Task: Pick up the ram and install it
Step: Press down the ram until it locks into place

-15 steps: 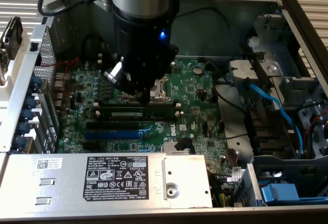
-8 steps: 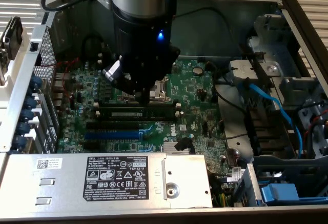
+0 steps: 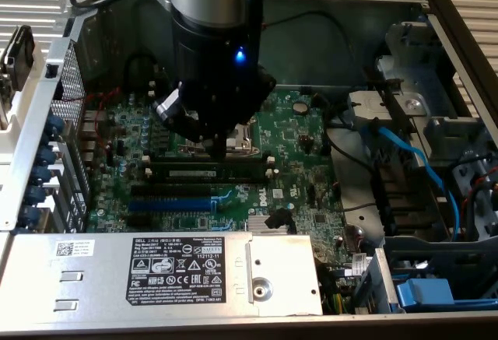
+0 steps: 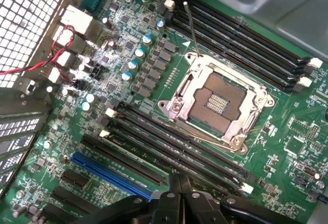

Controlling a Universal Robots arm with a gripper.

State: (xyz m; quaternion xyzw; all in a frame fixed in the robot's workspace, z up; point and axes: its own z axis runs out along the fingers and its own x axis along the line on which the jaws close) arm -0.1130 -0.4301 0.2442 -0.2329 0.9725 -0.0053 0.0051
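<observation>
- The gripper (image 4: pixel 179 196) sits closest in the wrist view, its two fingers (image 4: pixel 174 183) pressed together with nothing visible between them, poised just above the motherboard (image 4: pixel 128 55) near the long black slots (image 4: pixel 169 142).
- The ram (image 3: pixel 204 173) lies lengthwise in the black slots (image 3: pixel 206 170) just below the CPU socket (image 3: pixel 240 139) in the exterior view, its pale label facing up; whether it is fully seated I cannot tell.
- It looks light, thin and stiff, but fragile: the chips and contact edge want no pressure.
- The best hold is probably on the long flat faces near the middle, or the top edge.
</observation>
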